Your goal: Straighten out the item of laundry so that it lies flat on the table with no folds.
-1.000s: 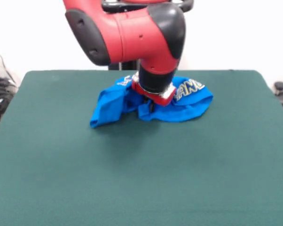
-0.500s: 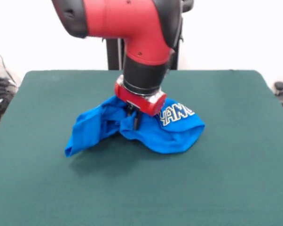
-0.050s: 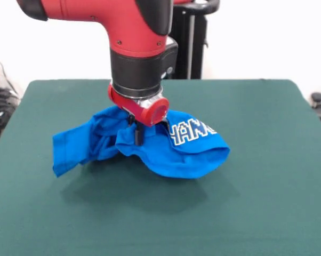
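- The T-shirt (image 3: 150, 144) hangs bunched from the claw above the worktop (image 3: 256, 202), its left flap lifted off the green cloth at the shirt's left end.
- The claw (image 3: 138, 134) comes down into the shirt's middle, clenched on a pinch of blue fabric just left of the white lettering.
- The shirt's right half, right of the claw, is doubled over in a rounded fold.
- Risk: a thin pinch may slip free under a pull, dropping the shirt crumpled; a pull across the worktop could drag that fold along instead of opening it.
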`<state>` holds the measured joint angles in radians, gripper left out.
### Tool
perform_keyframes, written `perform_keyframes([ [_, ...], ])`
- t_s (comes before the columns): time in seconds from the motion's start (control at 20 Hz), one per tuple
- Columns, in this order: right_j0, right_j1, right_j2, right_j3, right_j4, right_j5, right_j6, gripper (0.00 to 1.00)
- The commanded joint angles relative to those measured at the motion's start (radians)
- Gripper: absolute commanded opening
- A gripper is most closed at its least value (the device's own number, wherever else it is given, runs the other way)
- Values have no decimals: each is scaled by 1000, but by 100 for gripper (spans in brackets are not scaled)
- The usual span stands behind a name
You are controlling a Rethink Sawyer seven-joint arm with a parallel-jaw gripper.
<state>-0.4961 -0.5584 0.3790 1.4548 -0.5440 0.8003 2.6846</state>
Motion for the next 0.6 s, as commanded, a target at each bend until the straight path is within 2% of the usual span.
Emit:
perform_keyframes([
  [0.05,18,51,133,-2,81,19,-175,0],
  [0.4,3,115,194,-11,95,-59,-226,0],
  [0.5,1,98,211,0,123,-19,-222,0],
  [0.6,1,60,218,9,161,74,-214,0],
])
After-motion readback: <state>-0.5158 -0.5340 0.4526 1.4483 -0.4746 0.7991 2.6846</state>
